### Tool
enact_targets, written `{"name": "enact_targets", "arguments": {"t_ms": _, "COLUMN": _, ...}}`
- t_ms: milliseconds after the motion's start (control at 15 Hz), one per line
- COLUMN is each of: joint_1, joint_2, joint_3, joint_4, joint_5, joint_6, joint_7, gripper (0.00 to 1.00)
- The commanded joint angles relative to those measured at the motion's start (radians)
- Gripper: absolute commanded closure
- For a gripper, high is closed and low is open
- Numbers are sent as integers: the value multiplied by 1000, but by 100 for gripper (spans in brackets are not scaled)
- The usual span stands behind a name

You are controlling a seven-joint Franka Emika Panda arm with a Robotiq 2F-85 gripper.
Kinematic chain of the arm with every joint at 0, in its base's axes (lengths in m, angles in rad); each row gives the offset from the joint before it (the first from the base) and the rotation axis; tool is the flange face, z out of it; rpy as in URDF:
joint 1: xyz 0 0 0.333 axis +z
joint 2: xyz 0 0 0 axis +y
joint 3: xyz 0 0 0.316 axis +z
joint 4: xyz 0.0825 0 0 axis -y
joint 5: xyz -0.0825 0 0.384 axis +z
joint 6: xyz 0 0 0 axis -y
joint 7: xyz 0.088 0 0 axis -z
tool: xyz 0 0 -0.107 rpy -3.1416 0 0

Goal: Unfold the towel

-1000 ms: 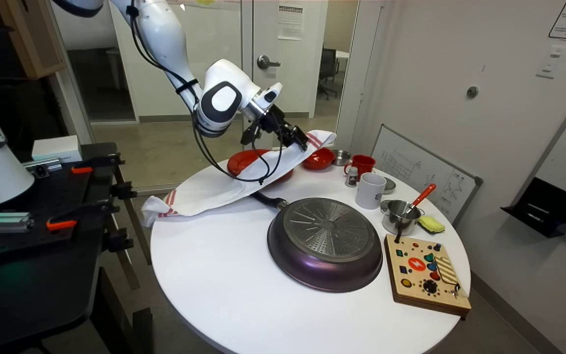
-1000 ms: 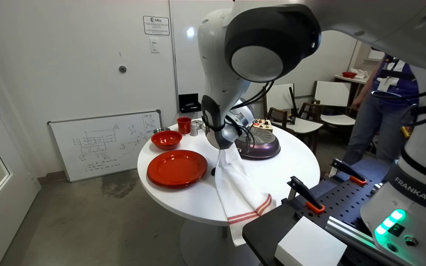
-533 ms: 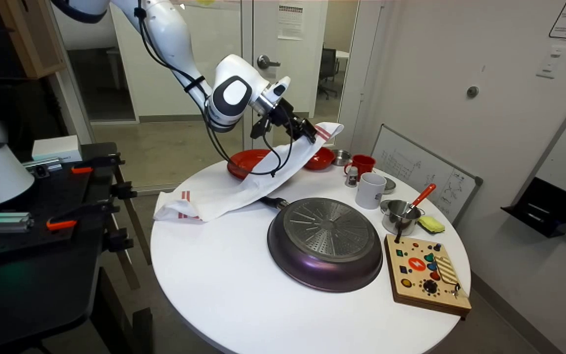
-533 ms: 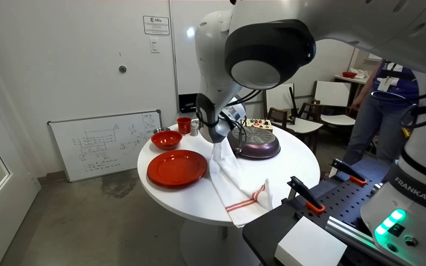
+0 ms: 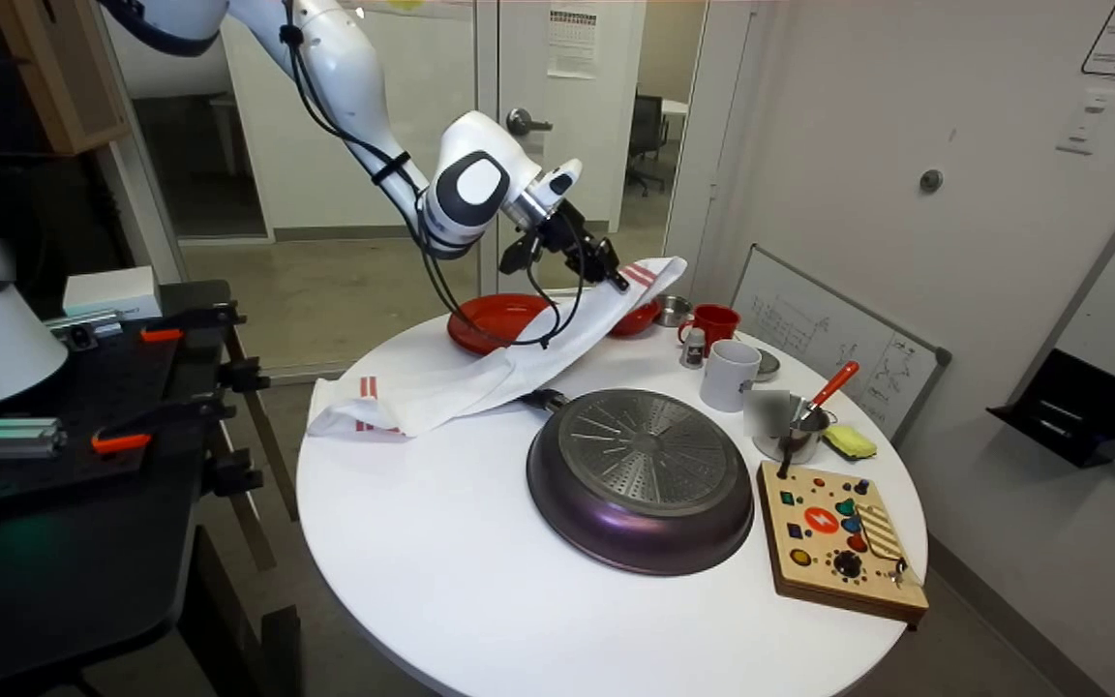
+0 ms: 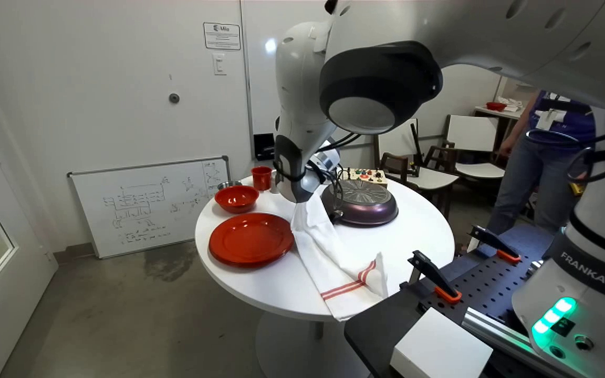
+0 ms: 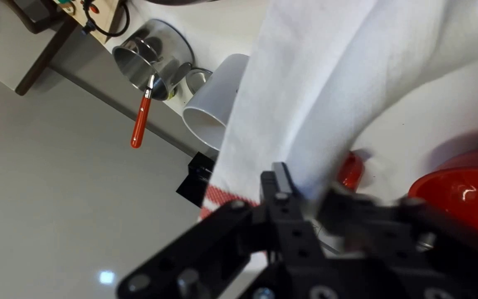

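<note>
The white towel (image 5: 441, 395) with red stripes runs as a long folded band, its near striped end on the round white table and the other end raised in the air. In an exterior view the near end of the towel (image 6: 342, 283) reaches the table edge, one corner just past it. At the raised end is my gripper (image 5: 621, 283), above the back of the table. In the wrist view a gap shows between the fingers of my gripper (image 7: 307, 193), the right one blurred. The towel (image 7: 288, 95) passes at the fingertips; whether it touches both is unclear.
An upturned dark pan (image 5: 649, 465) sits beside the towel, its handle partly under the cloth. Red plates (image 6: 250, 236) and a red bowl (image 6: 237, 198) stand close by. Farther along are a white mug (image 5: 730, 376), a steel pot (image 7: 172, 45) and a wooden button box (image 5: 799, 586).
My gripper has carried the raised end away from the robot's base, dipping slightly lately. The near striped end, which hung over the table edge, has slid onto the table.
</note>
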Motion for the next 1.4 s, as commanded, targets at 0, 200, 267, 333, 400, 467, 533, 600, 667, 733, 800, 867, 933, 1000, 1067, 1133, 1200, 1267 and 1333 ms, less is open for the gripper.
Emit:
{"name": "enact_targets", "arguments": {"t_ms": 0, "joint_1": -39, "joint_2": 52, "joint_3": -16, "joint_4": 126, "joint_5": -56, "joint_6": -77, "joint_7": 65, "gripper": 49}}
{"name": "enact_targets", "arguments": {"t_ms": 200, "joint_1": -78, "joint_2": 69, "joint_3": -16, "joint_4": 209, "joint_5": -102, "joint_6": -131, "joint_7": 103, "gripper": 27}}
{"name": "enact_targets", "arguments": {"t_ms": 267, "joint_1": -88, "joint_2": 74, "joint_3": -22, "joint_4": 232, "joint_5": -116, "joint_6": -149, "joint_7": 116, "gripper": 20}}
{"name": "enact_targets", "arguments": {"t_ms": 333, "joint_1": -108, "joint_2": 59, "joint_3": -11, "joint_4": 249, "joint_5": -134, "joint_6": -167, "joint_7": 119, "gripper": 12}}
{"name": "enact_targets", "arguments": {"t_ms": 400, "joint_1": -122, "joint_2": 48, "joint_3": -3, "joint_4": 260, "joint_5": -147, "joint_6": -186, "joint_7": 127, "gripper": 5}}
{"name": "enact_targets", "arguments": {"t_ms": 467, "joint_1": -148, "joint_2": -2, "joint_3": 32, "joint_4": 251, "joint_5": -175, "joint_6": -232, "joint_7": 103, "gripper": 0}}
{"name": "enact_targets", "arguments": {"t_ms": 533, "joint_1": -204, "joint_2": -89, "joint_3": 121, "joint_4": 233, "joint_5": -217, "joint_6": -263, "joint_7": 33, "gripper": 0}}
{"name": "enact_targets", "arguments": {"t_ms": 600, "joint_1": -234, "joint_2": -147, "joint_3": 179, "joint_4": 183, "joint_5": -251, "joint_6": -226, "joint_7": -15, "gripper": 0}}
{"name": "enact_targets", "arguments": {"t_ms": 667, "joint_1": -269, "joint_2": -195, "joint_3": 235, "joint_4": 143, "joint_5": -282, "joint_6": -200, "joint_7": -48, "gripper": 0}}
{"name": "enact_targets", "arguments": {"t_ms": 733, "joint_1": -313, "joint_2": -256, "joint_3": 304, "joint_4": 73, "joint_5": -316, "joint_6": -139, "joint_7": -93, "gripper": 0}}
{"name": "enact_targets", "arguments": {"t_ms": 800, "joint_1": -362, "joint_2": -306, "joint_3": 367, "joint_4": 32, "joint_5": -349, "joint_6": -123, "joint_7": -130, "gripper": 0}}
{"name": "enact_targets", "arguments": {"t_ms": 867, "joint_1": -418, "joint_2": -357, "joint_3": 434, "joint_4": -23, "joint_5": -382, "joint_6": -98, "joint_7": -168, "gripper": 0}}
{"name": "enact_targets", "arguments": {"t_ms": 933, "joint_1": -473, "joint_2": -402, "joint_3": 494, "joint_4": -67, "joint_5": -414, "joint_6": -105, "joint_7": -198, "gripper": 0}}
{"name": "enact_targets", "arguments": {"t_ms": 1000, "joint_1": -534, "joint_2": -439, "joint_3": 558, "joint_4": -114, "joint_5": -443, "joint_6": -104, "joint_7": -227, "gripper": 0}}
{"name": "enact_targets", "arguments": {"t_ms": 1067, "joint_1": -591, "joint_2": -473, "joint_3": 613, "joint_4": -148, "joint_5": -467, "joint_6": -129, "joint_7": -249, "gripper": 0}}
{"name": "enact_targets", "arguments": {"t_ms": 1133, "joint_1": -619, "joint_2": -496, "joint_3": 643, "joint_4": -180, "joint_5": -476, "joint_6": -178, "joint_7": -248, "gripper": 0}}
{"name": "enact_targets", "arguments": {"t_ms": 1200, "joint_1": -633, "joint_2": -516, "joint_3": 659, "joint_4": -210, "joint_5": -480, "joint_6": -228, "joint_7": -237, "gripper": 0}}
{"name": "enact_targets", "arguments": {"t_ms": 1267, "joint_1": -608, "joint_2": -528, "joint_3": 631, "joint_4": -234, "joint_5": -476, "joint_6": -285, "joint_7": -194, "gripper": 0}}
{"name": "enact_targets", "arguments": {"t_ms": 1333, "joint_1": -597, "joint_2": -538, "joint_3": 620, "joint_4": -252, "joint_5": -478, "joint_6": -335, "joint_7": -160, "gripper": 0}}
